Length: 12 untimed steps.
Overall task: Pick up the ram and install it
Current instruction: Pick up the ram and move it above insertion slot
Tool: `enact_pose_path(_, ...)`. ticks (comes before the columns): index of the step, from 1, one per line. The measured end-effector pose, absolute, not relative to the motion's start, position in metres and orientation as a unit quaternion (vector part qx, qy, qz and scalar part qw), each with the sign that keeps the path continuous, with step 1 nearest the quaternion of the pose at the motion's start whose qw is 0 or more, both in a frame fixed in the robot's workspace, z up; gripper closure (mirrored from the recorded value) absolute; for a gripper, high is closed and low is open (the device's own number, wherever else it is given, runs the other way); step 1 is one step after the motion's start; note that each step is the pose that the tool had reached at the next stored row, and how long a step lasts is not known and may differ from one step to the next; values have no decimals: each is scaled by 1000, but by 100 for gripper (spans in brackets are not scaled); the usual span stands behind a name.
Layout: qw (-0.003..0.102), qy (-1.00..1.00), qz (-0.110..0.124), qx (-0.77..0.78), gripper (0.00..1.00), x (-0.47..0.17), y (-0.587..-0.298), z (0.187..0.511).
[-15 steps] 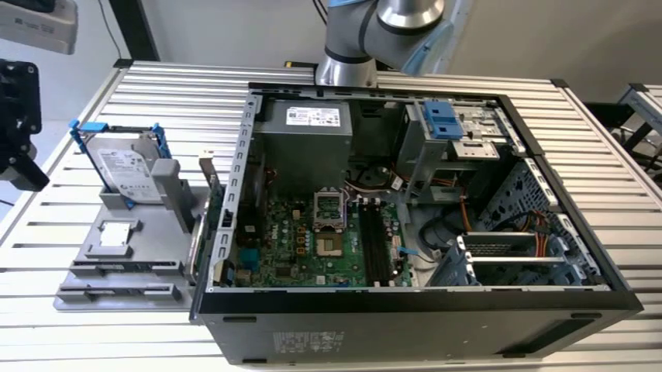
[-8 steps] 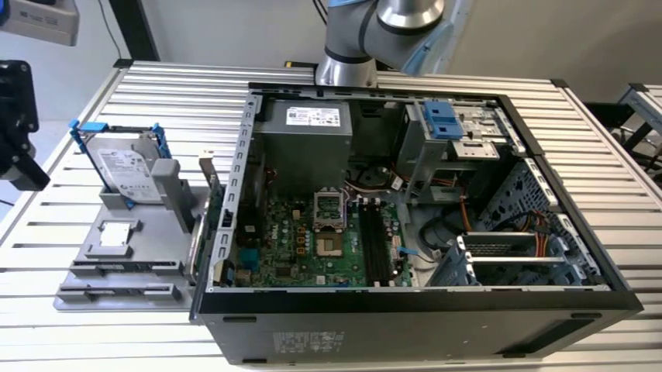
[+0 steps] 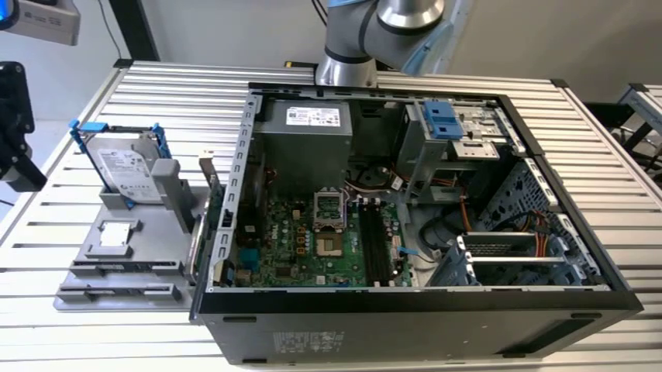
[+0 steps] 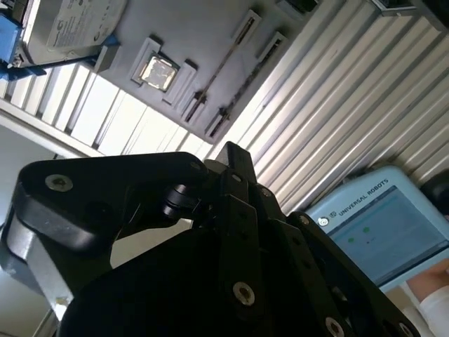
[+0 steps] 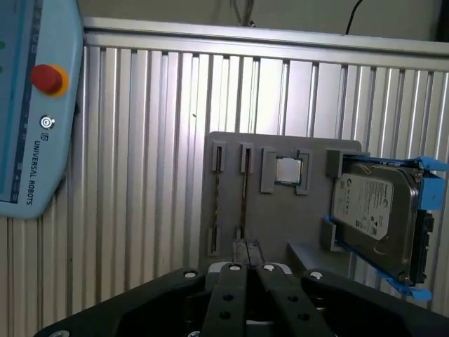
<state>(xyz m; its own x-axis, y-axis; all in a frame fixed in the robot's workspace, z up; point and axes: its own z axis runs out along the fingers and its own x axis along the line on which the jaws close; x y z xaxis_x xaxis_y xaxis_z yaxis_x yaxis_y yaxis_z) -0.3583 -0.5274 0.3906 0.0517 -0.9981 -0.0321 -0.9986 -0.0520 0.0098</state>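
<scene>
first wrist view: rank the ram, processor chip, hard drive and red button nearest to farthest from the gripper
1. ram: the stick in the holder slot just ahead of the gripper.
2. processor chip and hard drive: farther across the holder, too close to call.
3. red button: on the pendant, off the holder, farthest.
</scene>
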Motion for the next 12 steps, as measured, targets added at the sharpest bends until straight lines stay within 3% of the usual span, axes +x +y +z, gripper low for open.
enact_pose_path(12,7,687,16,-726,100,-358,-527,391)
